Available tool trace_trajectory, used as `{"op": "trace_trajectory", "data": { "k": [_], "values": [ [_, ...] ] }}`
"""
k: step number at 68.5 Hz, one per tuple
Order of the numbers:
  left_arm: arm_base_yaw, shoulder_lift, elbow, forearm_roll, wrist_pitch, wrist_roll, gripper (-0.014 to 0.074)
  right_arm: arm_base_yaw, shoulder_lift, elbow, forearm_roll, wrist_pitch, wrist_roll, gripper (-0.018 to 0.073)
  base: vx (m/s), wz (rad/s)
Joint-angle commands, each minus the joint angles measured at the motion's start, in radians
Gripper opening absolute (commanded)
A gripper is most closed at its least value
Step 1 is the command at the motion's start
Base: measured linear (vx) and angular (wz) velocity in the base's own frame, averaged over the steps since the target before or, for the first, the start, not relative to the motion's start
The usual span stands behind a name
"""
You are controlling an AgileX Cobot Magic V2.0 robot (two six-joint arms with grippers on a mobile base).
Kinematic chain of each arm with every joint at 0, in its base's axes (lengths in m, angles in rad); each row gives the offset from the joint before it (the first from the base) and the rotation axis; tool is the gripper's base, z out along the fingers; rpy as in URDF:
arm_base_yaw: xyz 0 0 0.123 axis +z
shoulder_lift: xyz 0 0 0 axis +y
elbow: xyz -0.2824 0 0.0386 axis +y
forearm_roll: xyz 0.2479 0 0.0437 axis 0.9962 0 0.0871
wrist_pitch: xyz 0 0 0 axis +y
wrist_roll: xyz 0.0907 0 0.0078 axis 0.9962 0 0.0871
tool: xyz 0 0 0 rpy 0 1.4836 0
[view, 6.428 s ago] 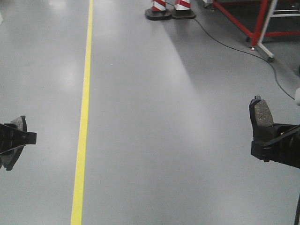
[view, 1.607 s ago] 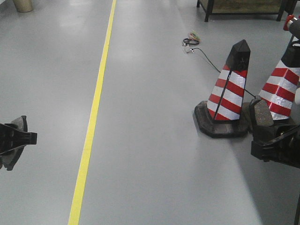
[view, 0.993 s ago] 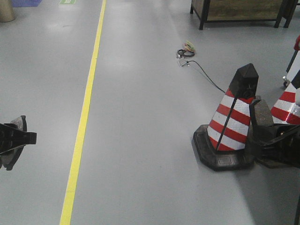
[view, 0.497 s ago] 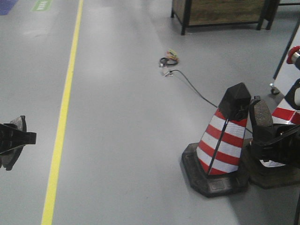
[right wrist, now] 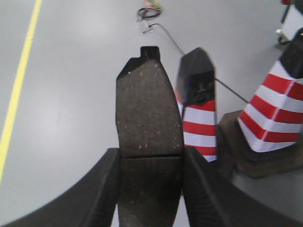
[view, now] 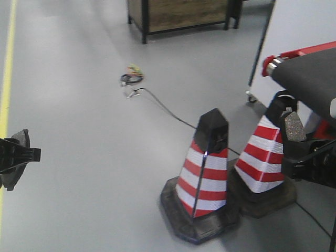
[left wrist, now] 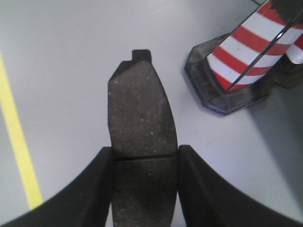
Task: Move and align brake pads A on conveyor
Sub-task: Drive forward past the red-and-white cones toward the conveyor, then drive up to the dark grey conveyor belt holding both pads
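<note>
My left gripper (left wrist: 144,161) is shut on a dark grey brake pad A (left wrist: 141,109) that sticks out forward over the grey floor. In the front view the left gripper (view: 13,157) sits at the left edge with its brake pad (view: 22,137) barely showing. My right gripper (right wrist: 150,165) is shut on another brake pad A (right wrist: 149,104), held the same way. In the front view the right gripper (view: 304,157) holds that pad (view: 294,126) upright. The conveyor (view: 315,79), a dark belt with a red edge, shows at the upper right, above and behind the right gripper.
Two red-and-white cones (view: 205,173) (view: 265,157) stand on the floor just ahead of the right gripper. A black cable (view: 163,107) runs past them. A wooden cabinet on a black frame (view: 178,13) stands at the back, a white panel (view: 299,26) by the conveyor, a yellow floor line (view: 6,68) far left.
The whole view has swung right: the yellow line slid to the left edge, the cones shifted left and nearer, and the conveyor came into view. Both grippers still hold their pads.
</note>
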Motion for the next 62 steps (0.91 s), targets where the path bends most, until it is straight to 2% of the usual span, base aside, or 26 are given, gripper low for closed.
{"op": "trace_trajectory", "data": {
  "k": [1, 34, 62],
  "values": [
    [-0.004, -0.024, -0.028, 0.000, -0.063, -0.010, 0.0076, -0.003, -0.010, -0.030, -0.010, -0.093, -0.004, 0.0096, 0.37, -0.53],
    [-0.004, -0.024, -0.028, 0.000, -0.063, -0.010, 0.0076, -0.003, -0.010, -0.030, -0.010, -0.093, -0.004, 0.0096, 0.34, -0.52],
    [-0.004, -0.024, -0.028, 0.000, -0.063, -0.010, 0.0076, -0.003, -0.010, -0.030, -0.010, -0.093, -0.004, 0.0096, 0.21, -0.66]
  ]
}}
